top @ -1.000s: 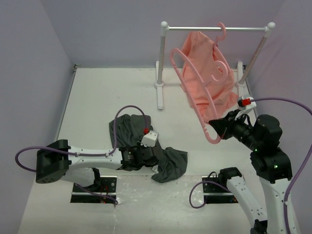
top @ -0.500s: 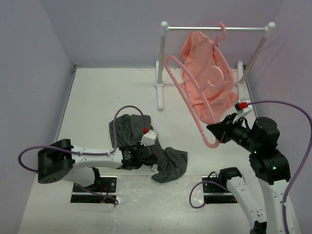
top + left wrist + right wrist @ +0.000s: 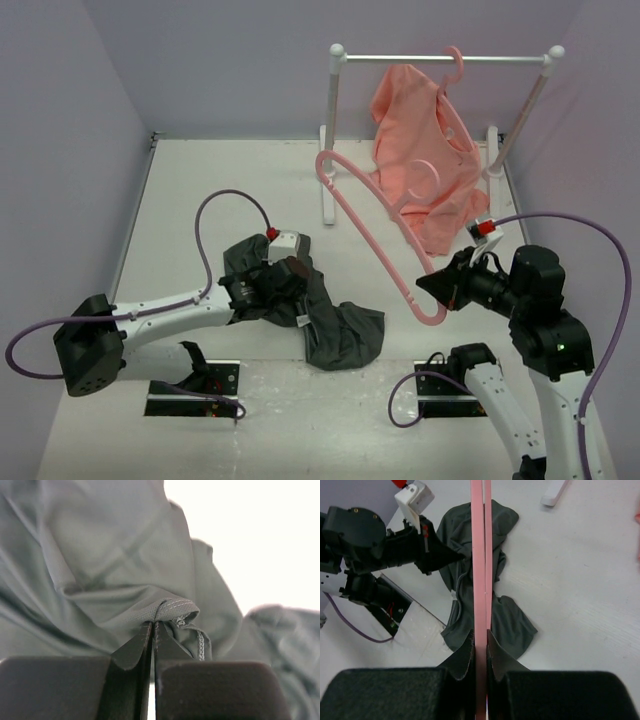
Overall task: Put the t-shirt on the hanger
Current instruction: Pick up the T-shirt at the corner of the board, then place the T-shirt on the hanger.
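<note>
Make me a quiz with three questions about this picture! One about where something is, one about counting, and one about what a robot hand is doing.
1. Where does the salmon-pink garment hang?
A) on the white rail
B) on the table
C) over the left arm

2. How many pink hangers are there?
A) one
B) two
C) three

3. What is the left gripper doing?
A) hanging open
B) shut on the t-shirt
C) holding a hanger

Answers:
1 A: it hangs from the rail at the back.
2 B: one hanger is in the right gripper, and the twin hanger carries the garment.
3 B: its jaws pinch a stitched grey fold.
</note>
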`<action>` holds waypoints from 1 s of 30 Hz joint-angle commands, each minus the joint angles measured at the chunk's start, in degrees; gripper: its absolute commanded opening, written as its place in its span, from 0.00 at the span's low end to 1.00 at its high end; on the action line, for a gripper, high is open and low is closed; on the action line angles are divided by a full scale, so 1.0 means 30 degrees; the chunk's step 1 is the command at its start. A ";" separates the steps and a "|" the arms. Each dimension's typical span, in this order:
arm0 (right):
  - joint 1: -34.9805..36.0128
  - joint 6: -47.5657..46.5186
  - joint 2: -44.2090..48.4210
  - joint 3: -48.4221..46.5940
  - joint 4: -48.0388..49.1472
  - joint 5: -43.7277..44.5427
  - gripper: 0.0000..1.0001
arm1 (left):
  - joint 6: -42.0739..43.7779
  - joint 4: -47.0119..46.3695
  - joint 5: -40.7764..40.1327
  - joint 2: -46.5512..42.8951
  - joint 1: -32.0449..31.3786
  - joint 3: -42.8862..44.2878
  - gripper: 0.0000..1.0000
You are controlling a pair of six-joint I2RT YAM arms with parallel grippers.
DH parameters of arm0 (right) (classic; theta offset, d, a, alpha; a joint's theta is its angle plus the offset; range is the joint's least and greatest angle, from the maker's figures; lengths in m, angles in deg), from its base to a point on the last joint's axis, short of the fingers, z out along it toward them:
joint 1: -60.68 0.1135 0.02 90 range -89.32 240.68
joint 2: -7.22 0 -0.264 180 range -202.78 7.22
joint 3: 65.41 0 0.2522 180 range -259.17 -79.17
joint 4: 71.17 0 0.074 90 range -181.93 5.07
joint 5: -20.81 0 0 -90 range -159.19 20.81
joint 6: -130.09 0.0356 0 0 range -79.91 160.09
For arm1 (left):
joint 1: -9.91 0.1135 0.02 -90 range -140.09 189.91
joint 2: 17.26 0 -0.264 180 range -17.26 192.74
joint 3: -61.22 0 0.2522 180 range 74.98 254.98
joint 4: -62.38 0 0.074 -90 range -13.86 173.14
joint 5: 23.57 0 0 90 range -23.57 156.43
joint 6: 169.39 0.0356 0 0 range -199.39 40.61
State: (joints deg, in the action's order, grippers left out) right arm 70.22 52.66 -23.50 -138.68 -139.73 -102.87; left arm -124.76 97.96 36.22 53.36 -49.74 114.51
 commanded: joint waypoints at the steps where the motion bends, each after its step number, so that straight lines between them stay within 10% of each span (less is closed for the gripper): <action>1: 0.0147 -0.0192 0.0170 -0.0243 -0.0174 -0.1447 0.00 | 0.2144 -0.0951 0.1854 -0.0059 0.2203 0.2371 0.00; 11: 0.2365 -0.0645 -0.1135 -0.1071 -0.0913 0.1115 0.00 | 0.4312 0.0829 0.7139 0.6899 0.8688 1.0564 0.00; 30: 0.4542 0.1174 -0.3393 0.1647 -0.0736 0.3247 0.00 | 0.3809 -0.1724 0.9980 0.6754 1.1364 0.7918 0.00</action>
State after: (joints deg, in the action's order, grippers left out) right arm 82.37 54.27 -32.10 -136.28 -144.21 -95.50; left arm -114.26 95.88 63.75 77.16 -17.49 137.33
